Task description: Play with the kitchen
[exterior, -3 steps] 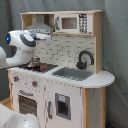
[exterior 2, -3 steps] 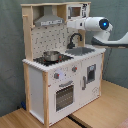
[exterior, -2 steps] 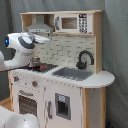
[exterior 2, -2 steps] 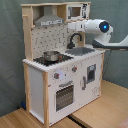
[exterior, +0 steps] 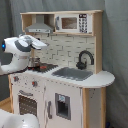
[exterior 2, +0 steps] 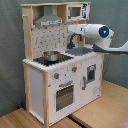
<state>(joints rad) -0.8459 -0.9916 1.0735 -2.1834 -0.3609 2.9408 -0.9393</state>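
Against the grey backdrop stands the kitchen (exterior: 65,75) (exterior 2: 60,65), a pot (exterior 2: 50,55) on its stove; the gripper (exterior: 42,44) (exterior 2: 72,31) hovers above the counter, whether parted or closed I cannot tell.

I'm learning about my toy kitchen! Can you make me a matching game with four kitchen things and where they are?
Things:
1. pot
2. faucet
3. hood
4. oven door

Places:
A. below the knobs, on the front
B. on the stove
C. at the top, above the stove
D. behind the sink

Pairs: 1-B, 2-D, 3-C, 4-A
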